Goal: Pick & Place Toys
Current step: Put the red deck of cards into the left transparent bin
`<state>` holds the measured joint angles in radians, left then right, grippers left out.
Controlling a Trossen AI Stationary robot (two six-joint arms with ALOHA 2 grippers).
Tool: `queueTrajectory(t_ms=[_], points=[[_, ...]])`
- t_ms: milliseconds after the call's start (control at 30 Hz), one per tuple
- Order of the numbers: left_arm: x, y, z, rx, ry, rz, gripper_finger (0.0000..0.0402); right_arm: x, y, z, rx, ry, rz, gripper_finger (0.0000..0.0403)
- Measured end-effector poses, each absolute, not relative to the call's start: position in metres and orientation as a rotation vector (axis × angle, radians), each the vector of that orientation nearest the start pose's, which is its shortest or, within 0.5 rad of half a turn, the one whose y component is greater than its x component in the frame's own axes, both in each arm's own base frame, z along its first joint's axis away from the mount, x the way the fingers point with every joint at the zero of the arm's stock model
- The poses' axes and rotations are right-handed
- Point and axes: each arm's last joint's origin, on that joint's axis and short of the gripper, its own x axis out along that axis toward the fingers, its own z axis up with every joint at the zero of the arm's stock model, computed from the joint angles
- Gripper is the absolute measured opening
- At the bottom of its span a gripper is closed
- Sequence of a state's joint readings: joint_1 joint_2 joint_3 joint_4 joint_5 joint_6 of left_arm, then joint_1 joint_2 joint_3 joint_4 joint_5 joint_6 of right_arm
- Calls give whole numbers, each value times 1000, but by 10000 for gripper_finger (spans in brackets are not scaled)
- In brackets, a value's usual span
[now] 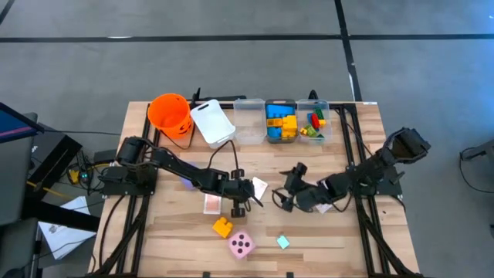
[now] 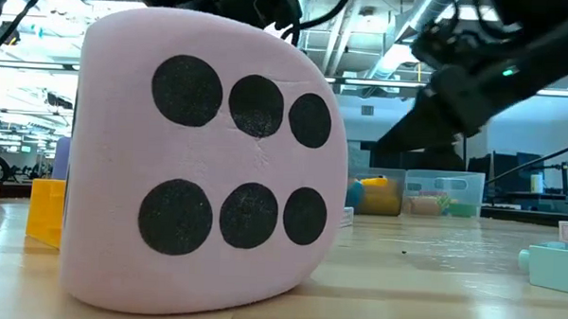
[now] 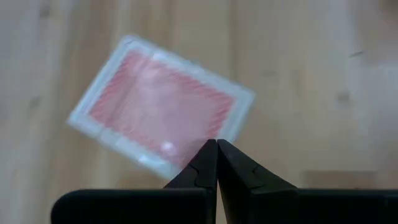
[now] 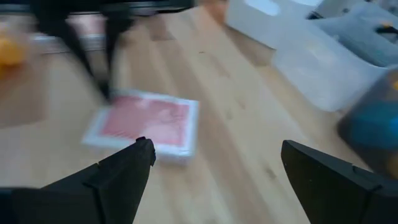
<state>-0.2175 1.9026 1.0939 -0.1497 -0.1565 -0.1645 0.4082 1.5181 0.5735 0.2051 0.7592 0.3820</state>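
1. Your left gripper point(image 1: 245, 202) sits mid-table with its fingers pressed together and nothing between them; in its wrist view the tips point(image 3: 217, 163) hang just over a pink-backed card point(image 3: 160, 104) lying flat on the wood.
2. Your right gripper point(image 1: 287, 193) is spread wide and empty, and faces the same pink-backed card point(image 4: 144, 123) on the table between the two grippers.
3. From above, one card point(image 1: 260, 188) lies between the grippers and a second card point(image 1: 211, 204) lies left of the left gripper.
4. Nearer the front edge you have a yellow brick point(image 1: 222, 227), the pink dotted die point(image 1: 241, 245) and a small teal piece point(image 1: 283, 242).
5. At the back, the orange bucket point(image 1: 170, 113), a white bin point(image 1: 211, 122) and clear bins point(image 1: 248, 120); two of the bins hold coloured bricks point(image 1: 281, 122).
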Motion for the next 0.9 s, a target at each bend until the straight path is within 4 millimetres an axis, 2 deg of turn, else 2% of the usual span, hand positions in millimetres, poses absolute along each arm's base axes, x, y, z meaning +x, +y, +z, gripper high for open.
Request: queueTrajectory(t_ms=[167,267,367,567,600,700,900], points=[[367,-81,139,-26,933,-19,0,258,63,140,-4,561,-518,330],[367,-85,140,-24,921,-30,0,263,57,134,57,589,-498,289],[367,-86,140,-22,918,-33,0,265,53,126,96,612,-504,215],[368,-85,142,-26,907,-30,0,276,52,128,113,602,-518,26],[368,-85,142,-29,907,-28,0,277,52,129,112,603,-513,14],[368,-85,142,-46,902,-19,0,283,54,132,123,596,-496,21],[368,-85,141,-49,886,-17,0,287,56,122,154,647,-444,4]])
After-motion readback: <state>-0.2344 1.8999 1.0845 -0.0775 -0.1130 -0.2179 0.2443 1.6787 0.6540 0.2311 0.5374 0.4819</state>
